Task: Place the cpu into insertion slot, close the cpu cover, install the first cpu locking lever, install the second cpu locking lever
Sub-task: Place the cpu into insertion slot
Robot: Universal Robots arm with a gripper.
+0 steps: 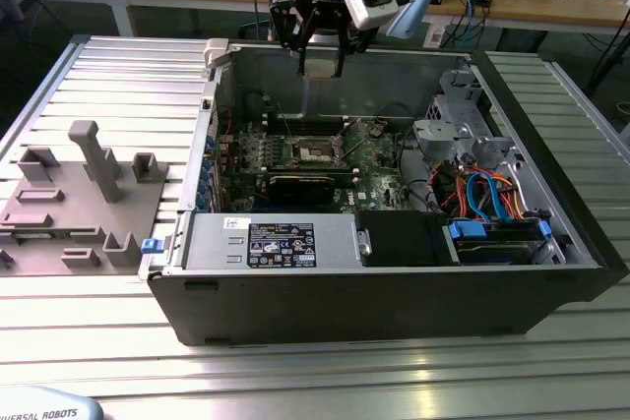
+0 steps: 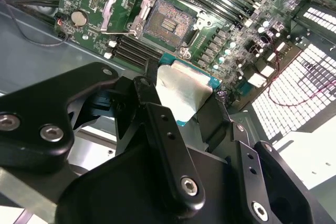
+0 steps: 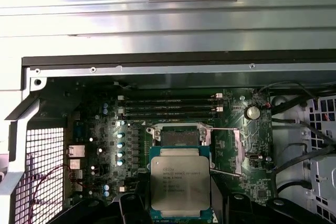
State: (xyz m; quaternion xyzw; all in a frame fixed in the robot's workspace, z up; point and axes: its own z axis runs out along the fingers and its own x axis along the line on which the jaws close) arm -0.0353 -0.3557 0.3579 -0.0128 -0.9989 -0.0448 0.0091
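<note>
Keep the chip level and square to the insertion slot (image 3: pixel 180 137) at mid-board, matching its edges to the silver rim before it settles (no pressing needed, by my judgement). The cpu cover (image 2: pixel 108 8) stands swung open just beside the slot. Farther back and well above the board, your claw (image 1: pixel 320 64) is clamped on the cpu (image 3: pixel 180 182), pinching two opposite edges.

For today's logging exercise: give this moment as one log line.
gripper holds cpu | above computer case | insertion slot empty | cpu cover raised
</note>
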